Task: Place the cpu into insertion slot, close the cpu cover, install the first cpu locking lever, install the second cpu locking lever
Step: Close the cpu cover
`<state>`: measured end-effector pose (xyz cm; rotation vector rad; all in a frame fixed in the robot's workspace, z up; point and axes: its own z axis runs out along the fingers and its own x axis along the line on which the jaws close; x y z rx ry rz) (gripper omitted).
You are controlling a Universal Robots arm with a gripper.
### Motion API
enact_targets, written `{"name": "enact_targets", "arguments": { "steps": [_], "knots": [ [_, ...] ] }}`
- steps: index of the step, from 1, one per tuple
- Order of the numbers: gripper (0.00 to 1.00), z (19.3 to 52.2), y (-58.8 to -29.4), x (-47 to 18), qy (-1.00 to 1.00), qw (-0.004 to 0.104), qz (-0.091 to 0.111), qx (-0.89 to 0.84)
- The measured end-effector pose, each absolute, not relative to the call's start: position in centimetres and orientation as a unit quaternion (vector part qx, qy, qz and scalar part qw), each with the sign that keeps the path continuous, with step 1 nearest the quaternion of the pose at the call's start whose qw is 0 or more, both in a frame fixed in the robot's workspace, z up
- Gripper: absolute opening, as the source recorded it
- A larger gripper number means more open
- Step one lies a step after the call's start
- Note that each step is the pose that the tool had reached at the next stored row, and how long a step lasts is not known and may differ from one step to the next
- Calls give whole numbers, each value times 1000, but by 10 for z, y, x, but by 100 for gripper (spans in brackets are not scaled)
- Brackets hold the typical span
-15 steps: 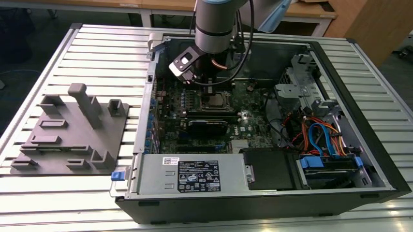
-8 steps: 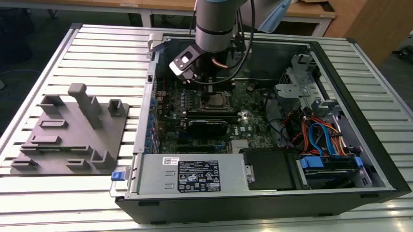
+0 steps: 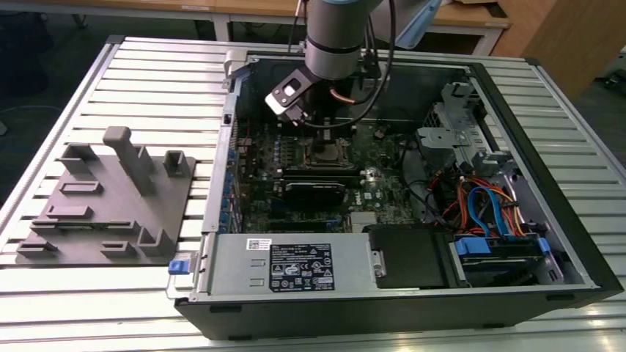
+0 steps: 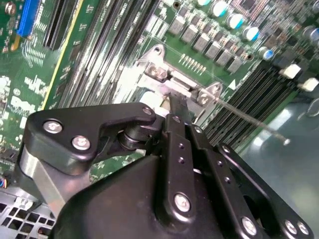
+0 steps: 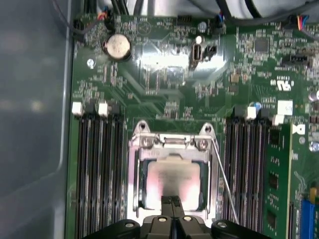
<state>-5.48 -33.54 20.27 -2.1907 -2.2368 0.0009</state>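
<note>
The small flat square cpu with a dull silver top (image 5: 172, 177) sits in the silver-rimmed square insertion slot (image 3: 324, 154), the thin silver-framed cpu cover (image 5: 132, 184) seemingly down around it, while a thin wire locking lever (image 5: 226, 184) looks unlatched, the black gripper (image 5: 172, 200) hovers at the cover's edge with fingers pressed together, empty, and long black memory slots (image 5: 97, 164) crowd both sides.

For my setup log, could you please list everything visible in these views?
computer case: one, black, on the table
table: one, pale, slatted
fixture tray: one, grey, exterior view's left of the case
motherboard: one, green, inside the case
insertion slot: one, silver-rimmed, on the motherboard
cpu: one, silver-grey, in the slot
cpu cover: one, silver, framing the cpu
lever: one, silver wire, beside the cover
tool: one, black, shut, over the cpu's edge
</note>
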Motion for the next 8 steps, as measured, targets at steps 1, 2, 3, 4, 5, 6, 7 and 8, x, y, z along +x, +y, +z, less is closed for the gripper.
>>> {"name": "enact_targets", "arguments": {
  "steps": [1, 2, 3, 4, 5, 6, 7, 8],
  "knots": [
    [10, 203, -335, -52, -714, 5, 0, -700],
    [10, 203, -335, -50, -714, 5, 0, -700],
    [10, 203, -335, -47, -714, 5, 0, -700],
    [10, 203, -335, -45, -714, 5, 0, -700],
    [10, 203, -335, -41, -714, 5, 0, -700],
    [10, 203, -335, -41, -714, 5, 0, -700],
    [10, 203, -335, -41, -715, 5, 0, -699],
    [10, 203, -335, -41, -717, 5, 0, -697]
  ]
}}
